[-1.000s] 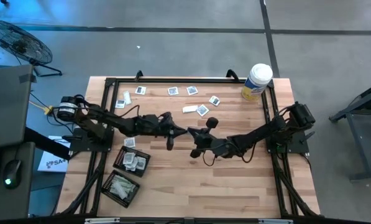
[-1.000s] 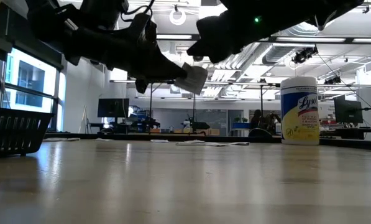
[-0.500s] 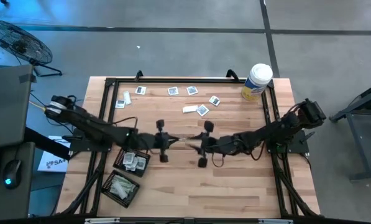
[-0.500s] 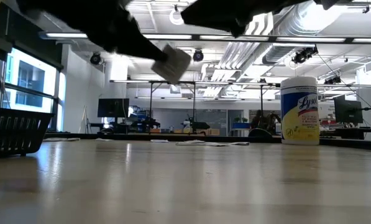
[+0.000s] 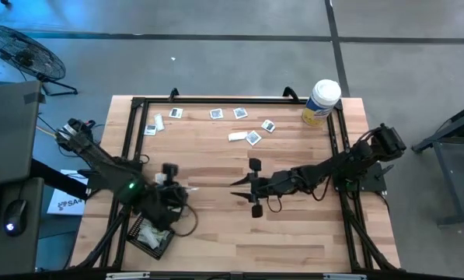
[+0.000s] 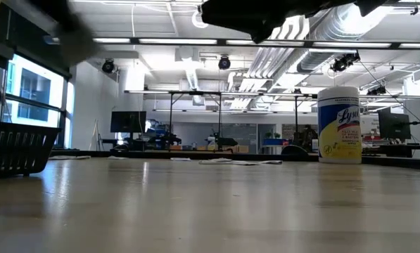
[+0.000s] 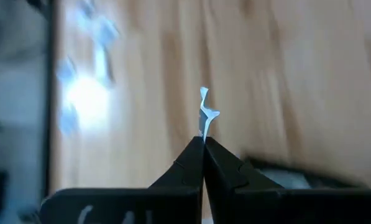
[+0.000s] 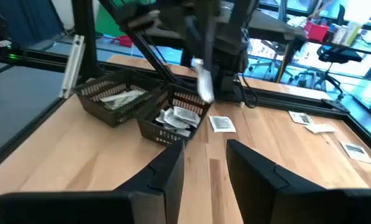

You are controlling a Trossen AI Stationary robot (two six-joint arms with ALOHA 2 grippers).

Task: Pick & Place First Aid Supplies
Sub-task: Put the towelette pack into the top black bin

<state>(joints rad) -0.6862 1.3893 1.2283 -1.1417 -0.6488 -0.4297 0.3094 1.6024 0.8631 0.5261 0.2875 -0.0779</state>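
The first aid supplies are small flat packets. Several lie along the table's far side (image 5: pixel 240 113), more fill two black mesh trays (image 5: pixel 164 201) (image 5: pixel 150 236), and one lies on the wood beside the trays (image 8: pixel 221 123). My left gripper (image 5: pixel 186 189) (image 7: pixel 204 138) hangs over the trays at the table's left, shut on one white packet (image 8: pixel 204 81). My right gripper (image 5: pixel 235 187) (image 8: pixel 204 149) is open above the table's middle, pointing toward the trays and touching nothing. My left gripper pinches the white packet between its two fingers at one edge (image 7: pixel 204 132), and the packet shows edge-on past the fingertips. In the right wrist view the fingers point down from above. The packet hangs below them, clear of the trays and the table.
A large white canister with a yellow label (image 5: pixel 322 101) (image 6: pixel 338 125) stands at the far right corner. A black frame rail (image 5: pixel 232 99) runs along the table's edges. Bare wood lies between the trays and the right gripper and along the near side.
My left gripper has carried the white packet from the table's middle, where it met the right gripper, toward the left and near edges, and it is now above the trays. My right gripper has stayed near the middle without the packet.
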